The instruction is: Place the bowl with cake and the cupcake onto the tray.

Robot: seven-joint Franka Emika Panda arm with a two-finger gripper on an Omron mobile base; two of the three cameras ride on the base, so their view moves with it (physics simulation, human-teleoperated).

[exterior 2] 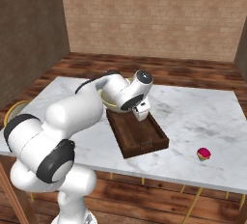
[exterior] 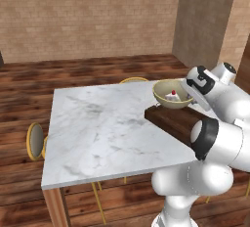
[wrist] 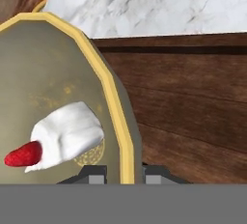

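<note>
Bowl with cake (wrist: 58,97): wide, round, tan-yellow, held up at the far end of the tray; in the hand view its yellow rim runs down between our 2 finger tips, 1 inside the bowl and 1 outside.

Gripper (wrist: 124,172): we record it as closed narrow on the bowl's rim. In the left base view the bowl (exterior: 172,95) hangs tilted beside our wrist, above the tray's end, its underside just over the rim; we cannot tell whether it touches the wood.

Cake slice (wrist: 67,133): 1 small white piece with a red berry tip, lying against the inner wall of the bowl.

Tray (exterior 2: 137,133): dark brown wood, rectangular, low raised rim, set at an angle on the marble table (exterior 2: 193,112), near the front edge. Its floor shows bare wood in the hand view (wrist: 193,102).

Cupcake (exterior 2: 203,153): 1 tiny item, teal wrapper, pinkish top, standing on the marble well apart from the tray, toward our right and close to the front edge.

Stools (exterior: 35,140): yellow-framed, 1 at the table's left side, another at its far side.

Beyond: plank floor and brick walls.
</note>
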